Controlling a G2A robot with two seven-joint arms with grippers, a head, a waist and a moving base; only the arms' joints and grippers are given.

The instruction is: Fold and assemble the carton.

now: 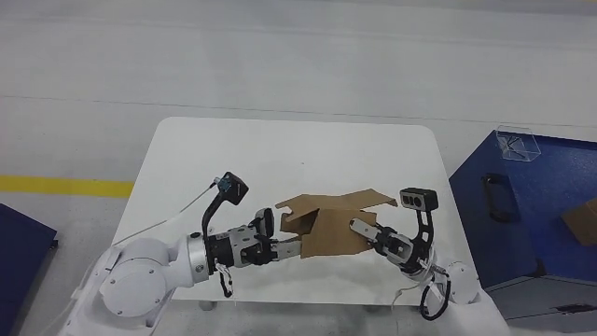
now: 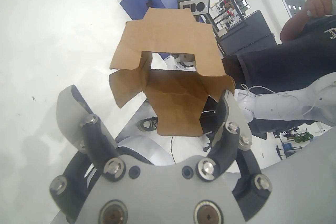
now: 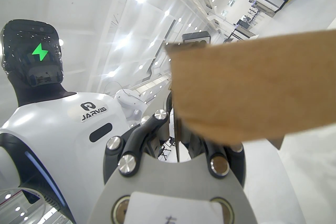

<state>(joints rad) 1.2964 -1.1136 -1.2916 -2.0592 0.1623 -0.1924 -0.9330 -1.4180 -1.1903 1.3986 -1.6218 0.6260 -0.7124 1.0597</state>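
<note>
A brown carton (image 1: 331,224), partly folded into an open tube with loose flaps, hangs high above the near half of the white table (image 1: 280,154) between my two grippers. My right gripper (image 1: 366,231) is shut on the carton's right side. In the right wrist view a carton panel (image 3: 249,88) runs down between that gripper's (image 3: 174,107) fingers and hides one of them. My left gripper (image 1: 291,247) is at the carton's left end with its fingers spread wide. In the left wrist view the open tube (image 2: 173,93) faces that gripper (image 2: 147,92), and one fingertip (image 2: 227,97) touches a carton edge.
A blue cabinet (image 1: 522,215) stands right of the table with a clear plastic box (image 1: 516,142) on top. Another blue object (image 1: 19,243) sits at the left edge. The far and middle table surface is bare white.
</note>
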